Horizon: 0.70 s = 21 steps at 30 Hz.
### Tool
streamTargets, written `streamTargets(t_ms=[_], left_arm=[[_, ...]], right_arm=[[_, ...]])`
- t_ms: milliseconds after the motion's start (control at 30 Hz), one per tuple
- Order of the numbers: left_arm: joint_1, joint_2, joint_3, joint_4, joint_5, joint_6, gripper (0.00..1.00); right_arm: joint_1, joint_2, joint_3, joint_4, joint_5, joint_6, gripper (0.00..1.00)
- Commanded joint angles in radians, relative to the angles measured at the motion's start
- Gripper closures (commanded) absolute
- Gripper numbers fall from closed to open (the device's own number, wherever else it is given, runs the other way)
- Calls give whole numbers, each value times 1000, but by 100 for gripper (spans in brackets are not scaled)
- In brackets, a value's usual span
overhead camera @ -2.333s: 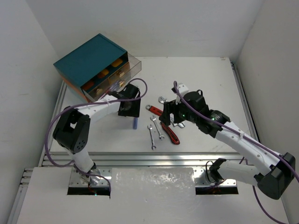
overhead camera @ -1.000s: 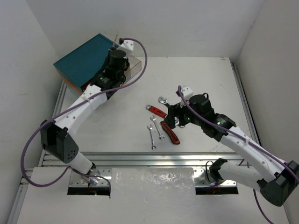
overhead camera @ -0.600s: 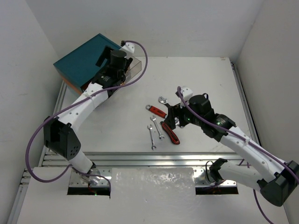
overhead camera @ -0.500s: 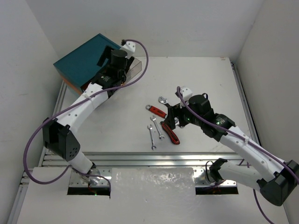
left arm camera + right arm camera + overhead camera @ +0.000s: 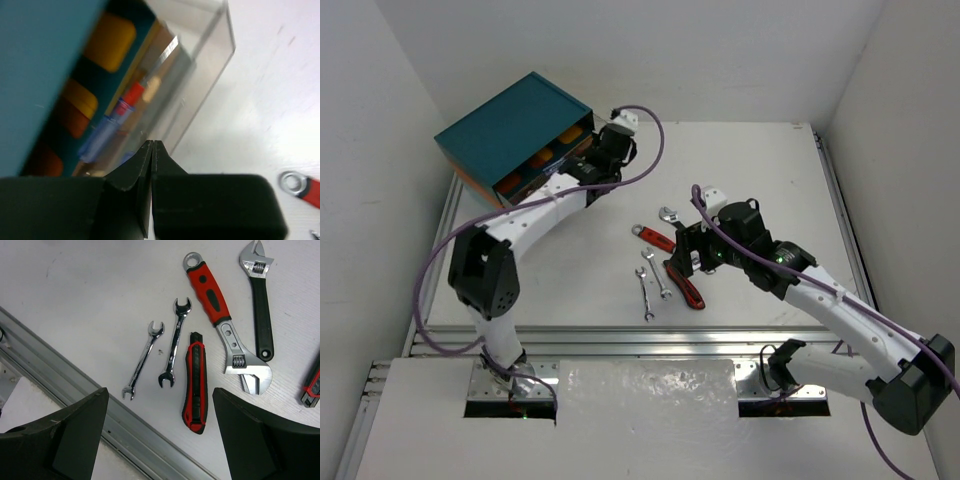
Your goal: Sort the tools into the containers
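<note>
The teal-topped cabinet stands at the back left, one clear drawer pulled out. Inside that drawer lies a blue-and-red screwdriver. My left gripper is shut and empty, right at the drawer's outer end. The other tools lie mid-table: two silver open-end wrenches, a red-and-black cutter, a red-handled adjustable wrench and a black-handled one. My right gripper hovers open above them, holding nothing.
Amber drawer fronts show under the cabinet top. Another red-and-black tool pokes in at the right edge of the right wrist view. A metal rail runs along the table's near edge. White walls close in on three sides.
My left gripper carried the screwdriver up from the table over the open drawer, opened and let it drop in, then came down to the drawer's end and shut. The right arm barely moved.
</note>
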Motion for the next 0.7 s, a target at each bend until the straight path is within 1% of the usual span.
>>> streamTargets(t_ms=[0,233,400,567,667], left_arm=[[34,57,41,-52,-77,-60,100],[111,155,131,-44,-155,21,100],[183,202,157,-17,-189,85,100],[248,250,205,-16,-168,99,100],[255,251,217,-18,-148,98,100]], right_arm=[[-2,-9,2,35,19,-6,15],[-4,-5,-8,43,21,-15,15],[-9,14,-14,59,12,-16,14],[-10,61,-13,87,-5,-9,15],[-13,80,-7,98,-17,-6,15]])
